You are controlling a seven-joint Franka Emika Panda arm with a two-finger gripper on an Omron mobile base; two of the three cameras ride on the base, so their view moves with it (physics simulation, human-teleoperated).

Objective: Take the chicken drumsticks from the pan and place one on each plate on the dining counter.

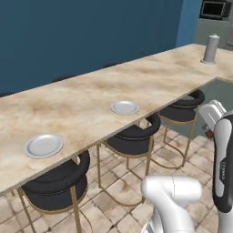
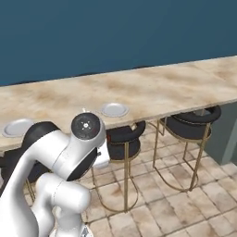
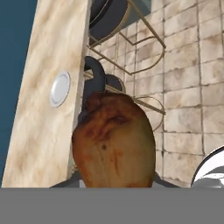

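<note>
Browned orange-brown chicken drumstick (image 3: 113, 142), bulbous end up, clenched in the pincer close before the hand camera, off the desk edge and over tiled floor. Two small round white plates, nearer (image 1: 43, 145) and farther (image 1: 125, 107), bare on the long beige marble desk (image 1: 91, 91). Black-cushioned gold-legged stools (image 1: 134, 139) tucked below. Risks, judged: slip from a narrow grip during the swing; release short of the desk rim, dropping the piece among stools; landing beside a plate.
</note>
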